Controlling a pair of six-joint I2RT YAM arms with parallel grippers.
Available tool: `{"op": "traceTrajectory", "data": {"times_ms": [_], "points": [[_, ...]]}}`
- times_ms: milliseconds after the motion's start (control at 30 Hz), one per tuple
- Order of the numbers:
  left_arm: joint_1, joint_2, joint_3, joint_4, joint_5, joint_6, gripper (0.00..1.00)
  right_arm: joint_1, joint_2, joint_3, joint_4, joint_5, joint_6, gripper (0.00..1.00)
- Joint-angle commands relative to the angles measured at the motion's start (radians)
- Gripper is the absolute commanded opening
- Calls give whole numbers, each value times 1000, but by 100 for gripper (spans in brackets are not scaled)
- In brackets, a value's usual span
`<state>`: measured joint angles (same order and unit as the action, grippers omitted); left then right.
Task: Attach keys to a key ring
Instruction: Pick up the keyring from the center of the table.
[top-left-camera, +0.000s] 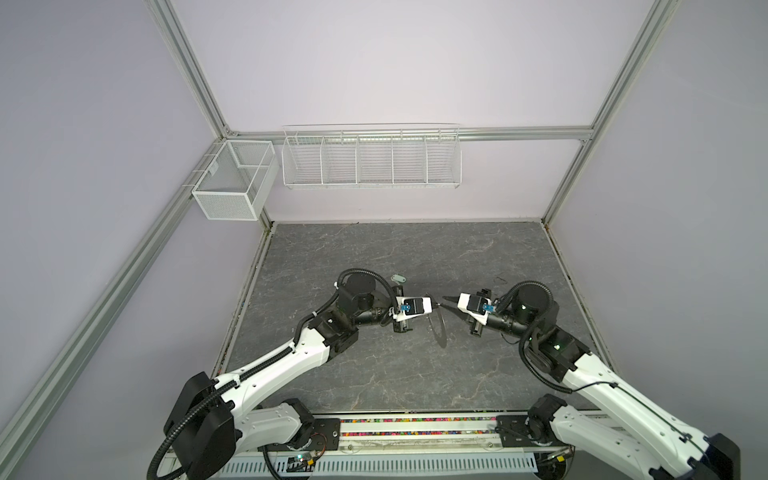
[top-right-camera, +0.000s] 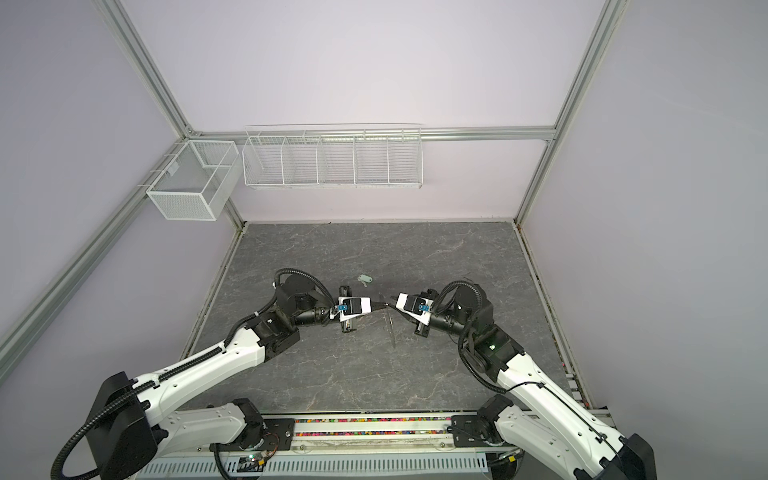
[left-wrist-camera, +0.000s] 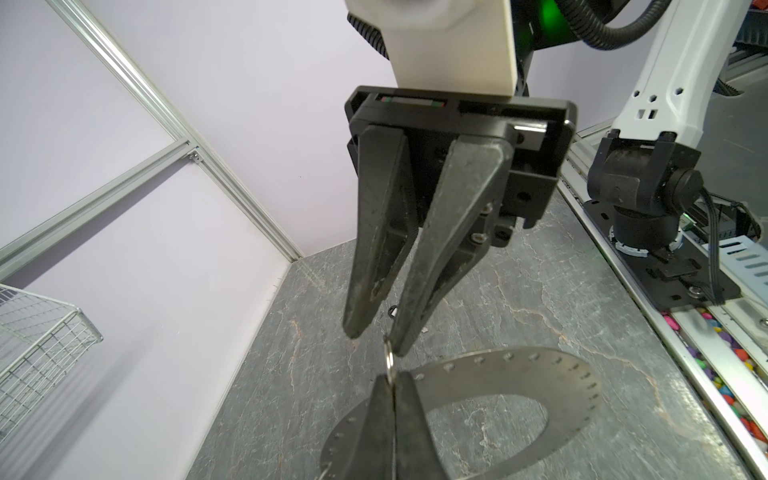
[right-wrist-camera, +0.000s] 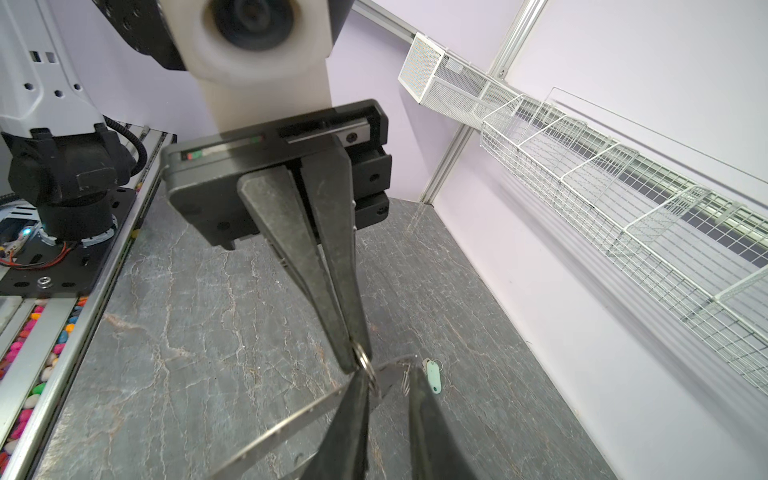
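The key ring is a flat grey disc with small holes round its rim, held on edge above the table, thin in both top views. My left gripper is shut on a small wire loop at the disc's rim. My right gripper faces it tip to tip, its jaws a little apart, one fingertip against that loop. A key with a pale green tag lies on the table behind the left gripper. A small dark thing lies behind the right arm.
The table is dark grey stone. A white wire rack hangs on the back wall and a mesh box on the left wall. A rail with coloured beads runs along the front edge between the arm bases.
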<state>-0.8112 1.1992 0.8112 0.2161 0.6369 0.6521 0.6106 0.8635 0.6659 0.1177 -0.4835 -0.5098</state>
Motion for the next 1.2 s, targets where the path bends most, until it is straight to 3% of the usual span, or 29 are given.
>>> {"op": "traceTrajectory", "data": {"times_ms": [0, 300, 400, 633, 1167], "points": [[3, 17, 40, -25, 26, 27, 0, 5, 12, 30, -30, -23, -45, 20], [3, 27, 60, -71, 26, 43, 0, 11, 32, 53, -92, -35, -91, 7], [3, 28, 62, -68, 15, 37, 0, 10, 32, 49, -87, -32, -92, 7], [23, -20, -3, -7, -46, -16, 29, -2, 22, -14, 66, -13, 21, 7], [44, -10, -119, 244, -2, -182, 25, -13, 59, -17, 172, -85, 108, 7]]}}
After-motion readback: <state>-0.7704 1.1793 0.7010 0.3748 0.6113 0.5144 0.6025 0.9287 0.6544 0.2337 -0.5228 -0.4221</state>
